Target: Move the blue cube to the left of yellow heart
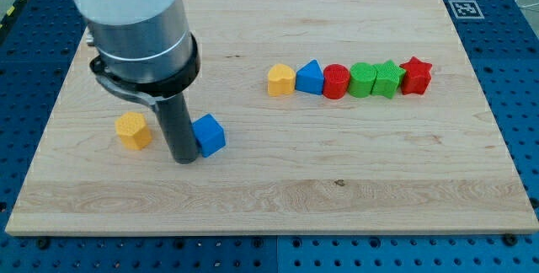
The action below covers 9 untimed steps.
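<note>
Two yellows on worktop: one yellow block alone at the view's left, one yellow block at the left end of the row; cannot tell for sure which is the heart.
Tool state: plain rod, no jaws to open or close, holds nothing.
Tip position: my tip is down on the worktop, between the lone yellow block and the blue cube.
Key relation: blue cube lies just to the view's right of my tip and slightly toward the top, touching the rod or as good as.
Blue cube location: view's lower left, near the lone yellow block, well apart from the row.
Blue cube look: small, solid blue, sharp edges, one corner turned toward the bottom, sits flat.
Row, left to right: yellow block, blue triangle-like block, red block, green block, green block, red star.
Judgement: if the heart is the row one, my tip is already on the right side to push rightward and up; if it is the lone one, my tip must go round the cube first.
</note>
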### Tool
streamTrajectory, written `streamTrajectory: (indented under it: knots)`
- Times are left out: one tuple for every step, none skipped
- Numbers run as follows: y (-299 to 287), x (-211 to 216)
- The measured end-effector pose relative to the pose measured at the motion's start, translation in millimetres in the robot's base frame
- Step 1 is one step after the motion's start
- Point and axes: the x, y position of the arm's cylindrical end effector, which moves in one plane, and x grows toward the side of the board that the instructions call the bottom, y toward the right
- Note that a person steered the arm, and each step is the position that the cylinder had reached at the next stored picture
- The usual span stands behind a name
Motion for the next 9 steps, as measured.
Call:
streamTrajectory:
  knots:
    - [11, -5]
    - [16, -14]
    - [21, -29]
    - [30, -44]
    - [40, -54]
    - [47, -53]
    - [51, -30]
    - [65, -23]
    - [72, -24]
